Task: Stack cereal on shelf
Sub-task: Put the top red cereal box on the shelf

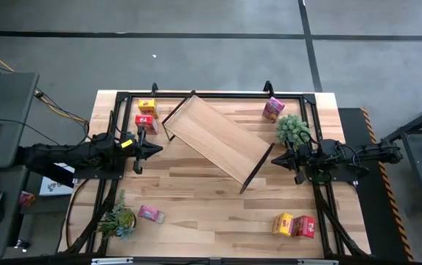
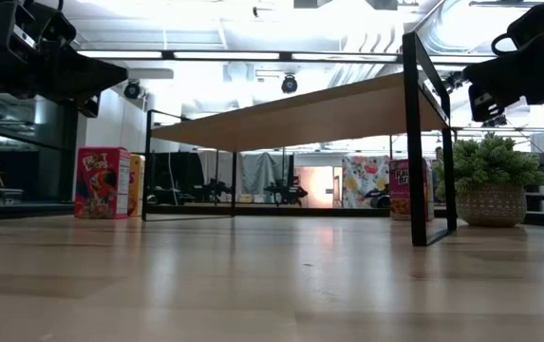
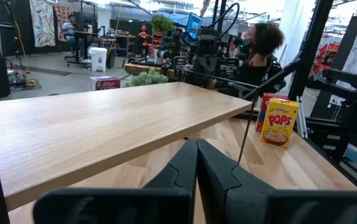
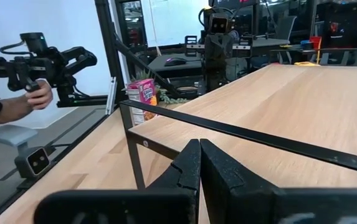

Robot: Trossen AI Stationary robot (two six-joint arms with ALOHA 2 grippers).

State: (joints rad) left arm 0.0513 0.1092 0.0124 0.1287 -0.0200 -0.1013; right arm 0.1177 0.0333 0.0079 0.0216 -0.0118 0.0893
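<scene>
The shelf [image 1: 218, 138], a long light-wood board on black end frames, stands slantwise on its frames mid-table; it also shows in the low view [image 2: 309, 114]. My left gripper [image 1: 156, 149] is shut and empty, just off the shelf's left end, its tips showing in the left wrist view [image 3: 197, 158]. My right gripper [image 1: 275, 158] is shut and empty, just off the shelf's right end frame [image 4: 228, 132]. Cereal boxes stand on the table: yellow [image 1: 146, 107] and red [image 1: 146, 123] at far left, pink [image 1: 272, 109] at far right, pink [image 1: 150, 214] lying near left, yellow [image 1: 283, 223] and red [image 1: 303, 226] near right.
One potted plant [image 1: 293, 129] stands close to my right gripper, another [image 1: 118, 219] at the near left. A black frame [image 1: 211, 94] runs round the table's edges. A person's hand [image 4: 38, 93] holds a device beyond the table. Bare wood lies in front of the shelf.
</scene>
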